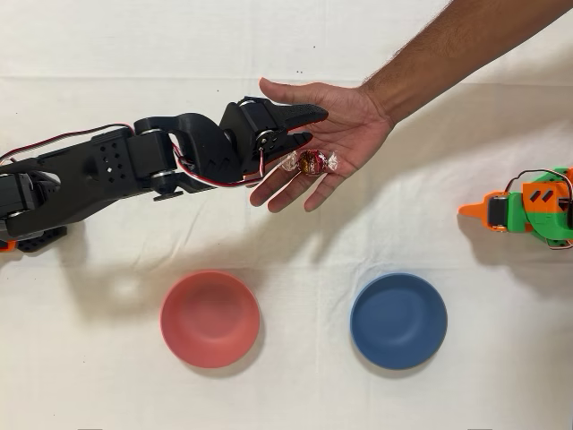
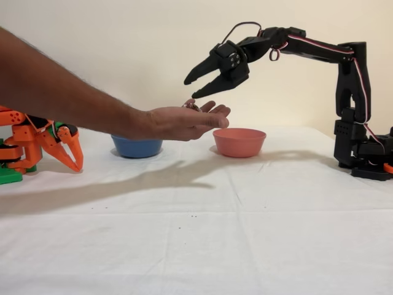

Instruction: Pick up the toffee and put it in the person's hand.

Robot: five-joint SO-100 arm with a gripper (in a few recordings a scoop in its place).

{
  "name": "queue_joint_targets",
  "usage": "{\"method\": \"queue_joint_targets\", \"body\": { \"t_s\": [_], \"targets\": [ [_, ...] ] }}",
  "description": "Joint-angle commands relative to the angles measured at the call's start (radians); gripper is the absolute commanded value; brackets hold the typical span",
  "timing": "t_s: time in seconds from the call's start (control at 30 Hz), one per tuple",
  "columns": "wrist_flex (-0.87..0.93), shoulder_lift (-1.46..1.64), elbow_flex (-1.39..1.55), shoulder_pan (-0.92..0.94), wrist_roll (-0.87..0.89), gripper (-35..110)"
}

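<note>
The toffee (image 1: 311, 161), a small round sweet in dark-red foil with clear twisted ends, lies on the fingers of the person's hand (image 1: 345, 125), which reaches in palm up from the upper right of the overhead view. My black gripper (image 1: 315, 125) hovers just above the hand, open, with nothing between its fingers. In the fixed view the gripper (image 2: 193, 87) hangs open above the hand (image 2: 181, 121), and the toffee (image 2: 191, 106) peeks over the fingers.
A red bowl (image 1: 210, 318) and a blue bowl (image 1: 398, 320) stand on the white cloth toward the bottom edge of the overhead view. The idle orange arm (image 1: 528, 208) rests at the right edge there.
</note>
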Motion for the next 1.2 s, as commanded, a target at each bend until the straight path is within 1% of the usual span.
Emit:
{"method": "queue_joint_targets", "body": {
  "t_s": [0.0,0.3,0.53,0.83,1.03,1.17],
  "targets": [
    [0.014,0.123,-0.002,-0.003,0.003,17],
    [0.011,0.259,0.061,0.072,0.060,10],
    [0.018,0.443,0.181,0.164,0.189,0],
    [0.049,0.736,0.431,0.287,0.394,0],
    [0.064,0.937,0.630,0.360,0.462,0],
    [0.087,1.078,0.772,0.373,0.500,0]
  ]
}}
